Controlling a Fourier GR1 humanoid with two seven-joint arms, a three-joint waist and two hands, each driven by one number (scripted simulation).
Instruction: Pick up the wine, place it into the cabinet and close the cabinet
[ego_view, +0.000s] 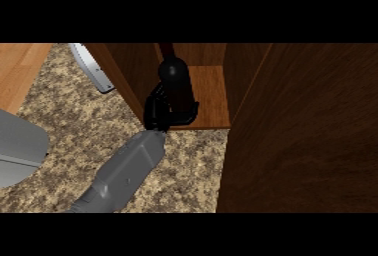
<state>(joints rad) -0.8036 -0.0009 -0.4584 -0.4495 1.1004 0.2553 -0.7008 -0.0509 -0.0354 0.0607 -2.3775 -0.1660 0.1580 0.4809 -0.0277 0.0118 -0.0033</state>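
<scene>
- Head view: I saw one grey forearm coming up from the lower edge to the cabinet (210, 95) opening; I took it as the left hand (166, 107), but couldn't confirm the side.
- Its fingers were curled round the dark wine bottle (174, 75).
- Bottle stood upright on the cabinet's wooden shelf, near the front edge, left side.
- Cabinet door (303, 135) was open, filling the view's right.
- Speckled counter (81, 125) lay below; grey shape at far left, couldn't identify it.

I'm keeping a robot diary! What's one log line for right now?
left hand: curled round wine bottle | wine bottle: at cabinet shelf | cabinet door: open | right hand: not in view
</scene>
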